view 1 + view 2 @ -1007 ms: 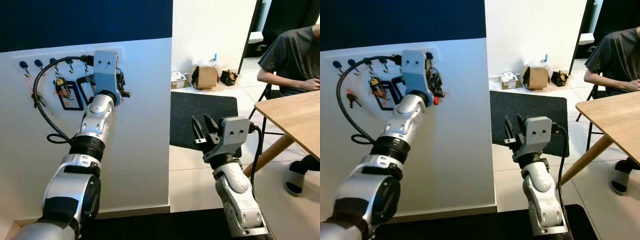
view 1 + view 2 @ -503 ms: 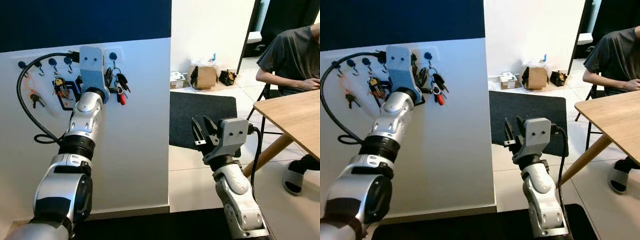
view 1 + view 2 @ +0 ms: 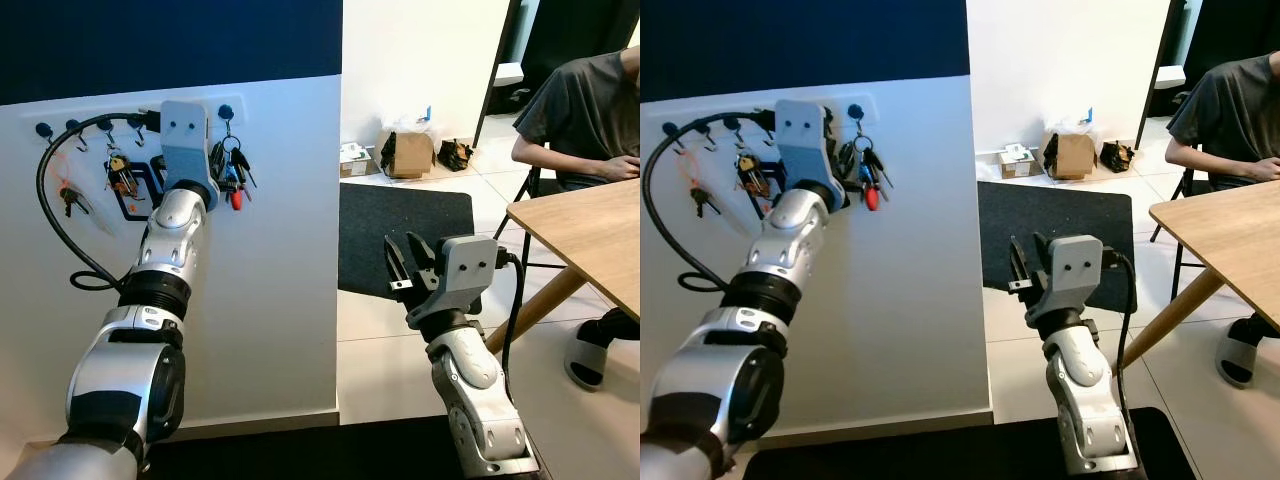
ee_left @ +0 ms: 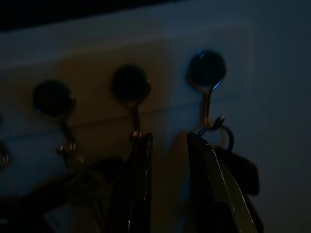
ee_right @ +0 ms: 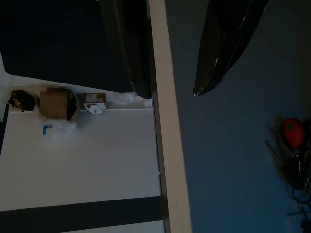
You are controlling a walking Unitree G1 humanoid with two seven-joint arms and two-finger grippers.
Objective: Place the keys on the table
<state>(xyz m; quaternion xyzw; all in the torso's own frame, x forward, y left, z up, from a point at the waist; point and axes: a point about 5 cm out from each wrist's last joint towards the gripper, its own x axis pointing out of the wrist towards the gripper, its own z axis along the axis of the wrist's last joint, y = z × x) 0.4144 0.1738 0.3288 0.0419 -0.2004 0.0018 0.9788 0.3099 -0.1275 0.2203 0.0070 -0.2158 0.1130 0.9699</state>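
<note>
While the left arm reaches up to the white wall panel, the left gripper (image 4: pixel 167 184) sits at a row of dark round hooks (image 3: pixel 75 127); fingers a little apart, nothing clamped between them. Keys (image 3: pixel 230 170), a bunch with a red fob, hang from the rightmost hook (image 4: pixel 206 70), just beside the gripper; in the dark left wrist view one finger (image 4: pixel 201 184) touches or overlaps the key ring, contact not certain. Another key bunch (image 3: pixel 122 175) and a small set with an orange tag (image 3: pixel 68 195) hang further left on the rack. Black cable (image 3: pixel 55 210) loops from the wrist across the panel.

Right gripper (image 3: pixel 410 262) held low in front of the body, fingers apart, empty, over a dark floor mat (image 3: pixel 400 235). Wooden table (image 3: pixel 590 235) stands well to the right, a seated person (image 3: pixel 585 110) behind it. Cardboard box (image 3: pixel 410 153) against the far wall; a small carton beside it carries print too small to read.
</note>
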